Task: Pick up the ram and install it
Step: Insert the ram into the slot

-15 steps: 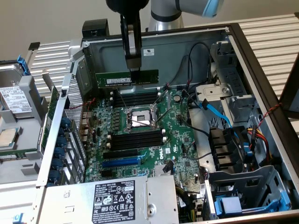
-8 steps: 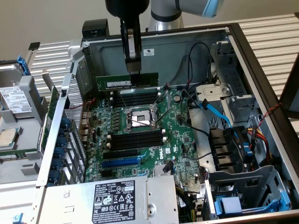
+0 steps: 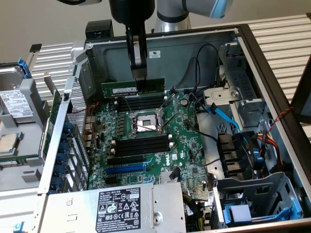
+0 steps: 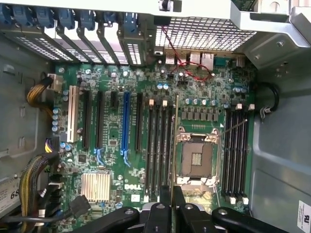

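We see an open computer case point(image 3: 194, 48) with its green motherboard point(image 3: 187, 131) facing up. At the board's middle sits a CPU socket point(image 3: 146, 123), with black memory slots point(image 3: 143, 145) on its near and far sides. A blue slot point(image 3: 125, 169) lies nearer, just beyond the grey power supply point(image 3: 116, 206). A blue cable point(image 3: 224, 116) curves at the exterior view's right.

Slatted metal table point(image 3: 279, 30), open computer case point(image 3: 180, 48) on it

Edge-on ram point(image 4: 173, 145) between jaws — over green motherboard point(image 4: 113, 138)
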Motion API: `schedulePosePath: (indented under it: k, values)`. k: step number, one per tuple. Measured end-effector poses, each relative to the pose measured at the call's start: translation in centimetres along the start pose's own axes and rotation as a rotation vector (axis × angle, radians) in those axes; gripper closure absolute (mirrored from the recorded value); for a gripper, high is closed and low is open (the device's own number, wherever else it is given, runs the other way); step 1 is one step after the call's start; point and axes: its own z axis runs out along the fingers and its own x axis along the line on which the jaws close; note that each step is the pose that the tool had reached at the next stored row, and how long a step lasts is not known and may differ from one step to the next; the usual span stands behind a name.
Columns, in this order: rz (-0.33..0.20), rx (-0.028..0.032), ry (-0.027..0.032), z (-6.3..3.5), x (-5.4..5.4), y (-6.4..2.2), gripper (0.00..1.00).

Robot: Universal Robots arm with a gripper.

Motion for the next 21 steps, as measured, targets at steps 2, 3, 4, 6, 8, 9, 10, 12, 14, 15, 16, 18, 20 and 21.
schedulePosePath:
  k: [2, 3, 4, 6, 8, 9, 10, 12, 14, 15, 16, 18, 20, 21]
  values:
    - [0.000, 0.0004, -0.0001, 0.37, -0.3, 0.04, 0.86]
    - [0.000, 0.0004, 0.0000, 0.56, -0.5, 0.07, 0.86]
    - [-0.001, 0.0003, 0.0001, 0.74, -0.7, 0.10, 0.86]
    - [-0.001, 0.0002, 0.0012, 1.10, -0.8, 0.18, 0.86]
    - [-0.002, 0.0004, 0.0037, 1.45, -0.9, 0.21, 0.86]
    - [-0.003, 0.0003, 0.0052, 1.62, -0.9, 0.21, 0.86]
    - [-0.004, 0.0001, 0.0068, 1.79, -1.0, 0.21, 0.86]
    - [-0.007, 0.0001, 0.0088, 2.15, -0.9, 0.21, 0.86]
    - [-0.010, -0.0001, 0.0098, 2.52, -0.9, 0.21, 0.86]
    - [-0.011, -0.0001, 0.0098, 2.70, -0.9, 0.18, 0.86]
    - [-0.012, -0.0002, 0.0099, 2.85, -0.9, 0.16, 0.86]
    - [-0.013, -0.0002, 0.0100, 3.07, -0.8, 0.16, 0.86]
    - [-0.013, -0.0002, 0.0100, 3.25, -0.6, 0.16, 0.86]
    - [-0.013, -0.0001, 0.0098, 3.38, -0.5, 0.16, 0.86]
